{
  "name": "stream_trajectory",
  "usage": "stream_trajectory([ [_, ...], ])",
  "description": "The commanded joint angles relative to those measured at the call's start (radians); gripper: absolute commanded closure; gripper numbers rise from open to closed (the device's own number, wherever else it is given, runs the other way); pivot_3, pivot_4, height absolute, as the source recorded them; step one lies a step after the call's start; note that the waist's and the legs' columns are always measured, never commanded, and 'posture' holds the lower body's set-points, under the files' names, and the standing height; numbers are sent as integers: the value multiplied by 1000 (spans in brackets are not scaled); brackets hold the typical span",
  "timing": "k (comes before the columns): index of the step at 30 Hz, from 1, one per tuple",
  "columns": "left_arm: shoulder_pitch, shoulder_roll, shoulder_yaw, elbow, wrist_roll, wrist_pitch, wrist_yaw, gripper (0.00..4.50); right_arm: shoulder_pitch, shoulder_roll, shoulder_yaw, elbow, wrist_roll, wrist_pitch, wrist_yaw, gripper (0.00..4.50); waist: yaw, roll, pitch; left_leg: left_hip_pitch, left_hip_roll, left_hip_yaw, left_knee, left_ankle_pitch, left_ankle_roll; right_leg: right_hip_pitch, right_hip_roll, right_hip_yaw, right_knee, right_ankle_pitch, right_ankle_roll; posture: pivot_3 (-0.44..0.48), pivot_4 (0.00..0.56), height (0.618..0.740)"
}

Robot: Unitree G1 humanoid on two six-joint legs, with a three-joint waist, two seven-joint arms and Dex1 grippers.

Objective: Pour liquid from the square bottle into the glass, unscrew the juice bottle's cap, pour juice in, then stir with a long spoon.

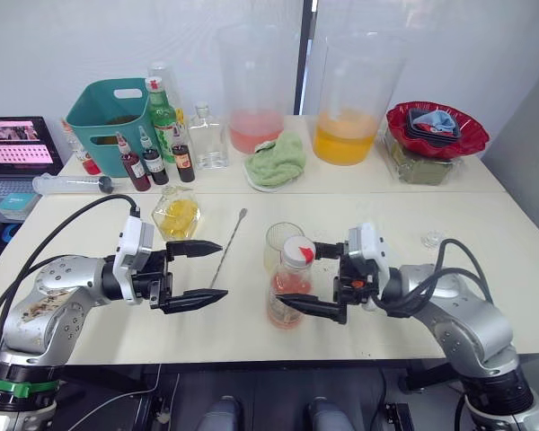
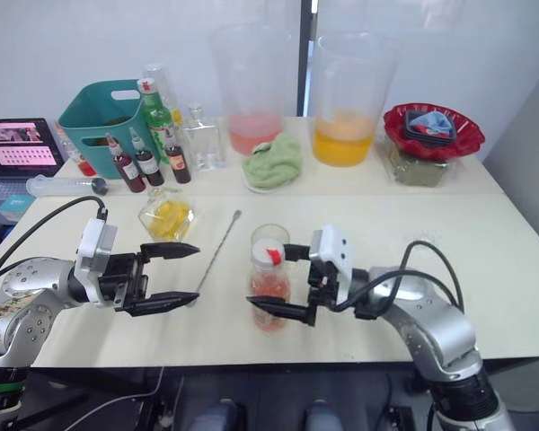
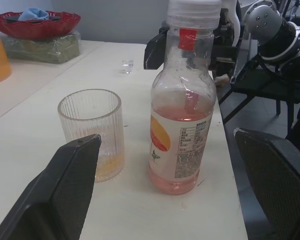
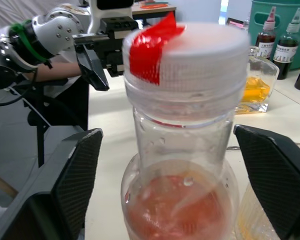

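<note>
Right gripper (image 1: 326,281), forearm level over the table, fingers spread either side of the slim clear plastic juice bottle (image 1: 290,283) (white cap on); left gripper (image 1: 198,273) likewise spread, empty.

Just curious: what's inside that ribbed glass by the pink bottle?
The glass holds a shallow layer of yellow-orange liquid at the bottom, the rest empty. The left claw's finger covers its lower left side.

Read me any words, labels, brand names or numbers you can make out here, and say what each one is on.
No text can be read.
Slim clear plastic juice bottle: its label has fine print, too small to read.
Green glass bottle and small dark red bottles: labels too small.
Laptop screen: blurred.
</note>
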Motion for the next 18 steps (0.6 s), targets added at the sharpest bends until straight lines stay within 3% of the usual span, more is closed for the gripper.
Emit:
stream_trajectory([
  [1,-6,7,22,-58,-38,21,12,0,9,-40,-87,6,61,-17,48,47,0,0,0,0,0,0,0,0,0,0,0,0,0,0,0,0,150,740],
  [9,-98,-23,-30,-84,-62,97,60,0,116,-209,-272,2,162,35,124,47,4,0,0,0,0,1,0,0,0,1,0,0,-1,0,0,0,150,740],
  [12,-158,-96,-104,-109,-67,141,112,0,157,-292,-362,53,140,17,155,47,11,0,0,0,-1,3,1,0,0,2,0,0,-2,0,0,0,150,740],
  [18,-244,-189,-185,-112,-37,175,181,0,209,-327,-410,15,175,43,147,47,4,-1,0,0,1,3,1,0,0,4,2,0,-4,0,0,0,150,740],
])
